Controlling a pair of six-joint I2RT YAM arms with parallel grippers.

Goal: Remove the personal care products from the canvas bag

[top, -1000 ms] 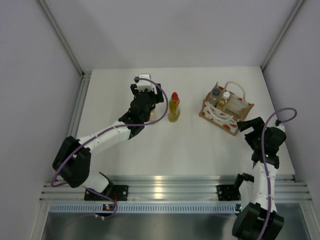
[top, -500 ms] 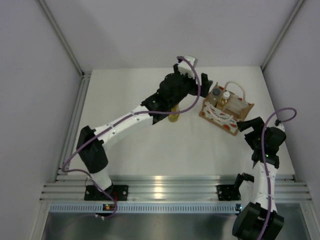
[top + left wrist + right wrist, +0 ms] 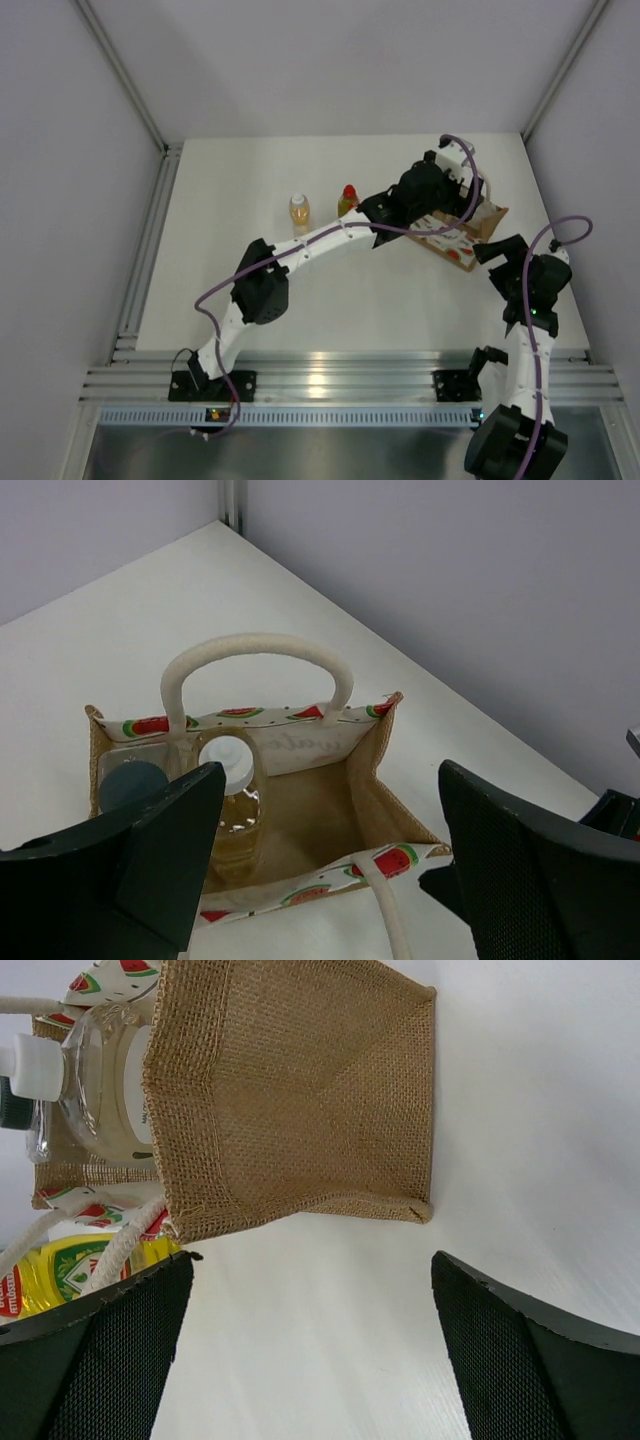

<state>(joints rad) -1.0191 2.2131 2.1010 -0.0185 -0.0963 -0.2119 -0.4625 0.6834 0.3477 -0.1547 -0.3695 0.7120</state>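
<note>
Hovering over canvas bag [image 3: 300,742], left gripper [image 3: 330,780] wide open; right gripper [image 3: 310,1260] wide too, holding nothing. Risk: finger snags cream handle [image 3: 255,650], unheld bag lifts with amber bottle [image 3: 235,810].

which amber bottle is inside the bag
The amber bottle standing in the canvas bag beside the grey-capped bottle. The other amber bottle stands out on the table, left of the yellow bottle.
</note>
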